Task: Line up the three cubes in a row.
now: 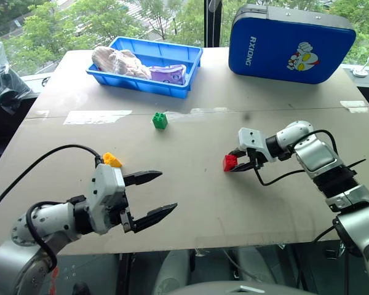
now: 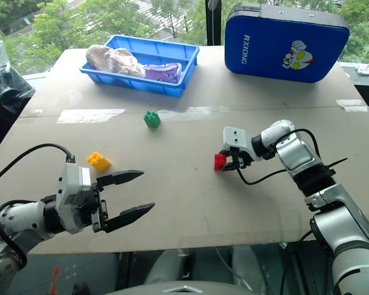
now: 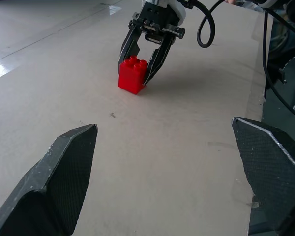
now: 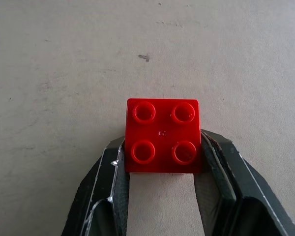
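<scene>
The red cube [image 1: 230,162] rests on the table right of centre, and my right gripper [image 1: 235,163] is shut on it, one finger on each side [image 4: 163,135]. The green cube [image 1: 160,120] stands alone farther back, near the table's middle. On the left lies the yellow-orange cube [image 2: 98,160], just behind my left gripper [image 1: 168,191]. That gripper hovers over the near left of the table, open wide and holding nothing, its fingers pointing toward the red cube [image 3: 132,74].
A blue tray [image 1: 141,85] with cloth-like items sits at the back left. A blue case [image 1: 289,43] stands at the back right. Strips of tape [image 1: 97,116] cross the table [image 1: 190,203]. A black cable [image 1: 277,178] loops beside my right wrist.
</scene>
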`<state>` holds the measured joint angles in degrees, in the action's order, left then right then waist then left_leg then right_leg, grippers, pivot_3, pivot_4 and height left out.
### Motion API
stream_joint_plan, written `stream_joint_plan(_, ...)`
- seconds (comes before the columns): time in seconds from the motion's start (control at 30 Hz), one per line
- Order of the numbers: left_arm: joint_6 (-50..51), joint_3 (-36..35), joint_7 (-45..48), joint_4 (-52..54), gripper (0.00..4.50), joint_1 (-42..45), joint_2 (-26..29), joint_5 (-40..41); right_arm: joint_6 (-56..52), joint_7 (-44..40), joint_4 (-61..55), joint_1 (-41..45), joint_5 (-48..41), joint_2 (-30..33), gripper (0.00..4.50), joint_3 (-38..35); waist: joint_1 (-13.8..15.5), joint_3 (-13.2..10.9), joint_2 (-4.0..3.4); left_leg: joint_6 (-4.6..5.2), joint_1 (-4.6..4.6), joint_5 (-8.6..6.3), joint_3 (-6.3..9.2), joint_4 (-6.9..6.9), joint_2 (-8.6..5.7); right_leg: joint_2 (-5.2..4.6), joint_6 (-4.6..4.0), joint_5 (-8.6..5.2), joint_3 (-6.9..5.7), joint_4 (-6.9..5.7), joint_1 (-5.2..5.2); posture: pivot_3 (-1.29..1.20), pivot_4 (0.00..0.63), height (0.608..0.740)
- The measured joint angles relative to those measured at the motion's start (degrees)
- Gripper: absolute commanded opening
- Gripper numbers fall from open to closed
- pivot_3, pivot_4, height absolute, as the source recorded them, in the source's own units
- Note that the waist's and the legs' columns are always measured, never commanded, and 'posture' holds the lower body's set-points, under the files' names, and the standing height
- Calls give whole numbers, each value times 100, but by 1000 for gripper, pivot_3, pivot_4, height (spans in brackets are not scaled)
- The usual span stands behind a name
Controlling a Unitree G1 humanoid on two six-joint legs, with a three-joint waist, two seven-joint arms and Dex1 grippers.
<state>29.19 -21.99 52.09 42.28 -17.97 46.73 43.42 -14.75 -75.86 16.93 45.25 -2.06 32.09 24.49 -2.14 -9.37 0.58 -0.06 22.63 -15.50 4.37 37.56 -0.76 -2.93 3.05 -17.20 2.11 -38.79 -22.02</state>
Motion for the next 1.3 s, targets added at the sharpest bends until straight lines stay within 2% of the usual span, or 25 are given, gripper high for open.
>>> stream_joint_plan(0.1, 90, 1, -67, 0, 4500, 50, 13, 87, -160, 2, -27, -8, 44, 2, 3758, -7, 1, 0, 0, 0, 0, 0, 0, 0, 0, 0, 0, 0, 0, 0, -1, 0, 150, 740)
stream_joint_plan(0.33, 292, 29, -344, -11, 4500, 121, 15, 77, -388, -18, -552, -182, -296, 119, 3758, -337, 2, -1, -1, 0, 1, 0, 0, 0, 0, 0, 0, 0, 1, 2, -2, 0, 150, 740)
stream_joint_plan(0.43, 362, 52, -623, -156, 4500, 160, -64, -63, -600, -25, -1003, -390, -694, 217, 3758, -721, 12, 0, 0, 6, 2, -4, 1, 0, 0, 0, 0, 0, 0, 1, -2, 0, 150, 740)
stream_joint_plan(0.57, 575, 133, -1141, -613, 4500, 693, -168, -205, -1118, 319, -2022, -969, -1252, 413, 3758, -1444, 66, 0, 1, 20, 5, -12, 8, 0, -2, -2, 0, 0, -8, -2, -1, 0, 150, 740)
stream_joint_plan(0.7, 1175, 315, -1854, -1144, 4500, 1651, -196, -297, -1515, 725, -3060, -1705, -1744, 629, 3758, -2143, 152, 1, 1, 21, 7, -12, 14, 2, -5, -1, 1, 0, -17, -6, 0, 0, 150, 740)
stream_joint_plan(0.83, 2208, 926, -2870, -2181, 4500, 3566, -421, -577, -1906, 1533, -4313, -2350, -2581, 493, 3758, -3203, 173, 0, 5, 20, 12, -12, 35, 31, -10, 19, 2, 1, -42, -9, 20, 0, 150, 740)
stream_joint_plan(0.93, 2537, 1287, -3222, -2935, 4500, 4476, -724, -872, -1913, 1991, -4848, -2660, -2718, 492, 3758, -3533, 156, 3, 11, 1, 13, 0, 36, 43, -14, 20, 3, 1, -44, -9, 23, 0, 150, 740)
stream_joint_plan(1.1, 2292, 2175, -3251, -4571, 4500, 5698, -1157, -1728, -1911, 2547, -5372, -3185, -2762, 555, 3758, -3777, 130, 1, 14, -2, 16, 2, 40, 48, -21, 24, 3, 1, -46, -10, 23, 0, 150, 740)
stream_joint_plan(1.3, 1295, 2513, -3079, -6629, 4500, 6671, -1694, -2567, -2003, 2888, -5818, -3618, -2925, 857, 3758, -4029, 138, 0, 16, -2, 19, 2, 43, 52, -27, 23, 3, 0, -50, -10, 23, 0, 150, 740)
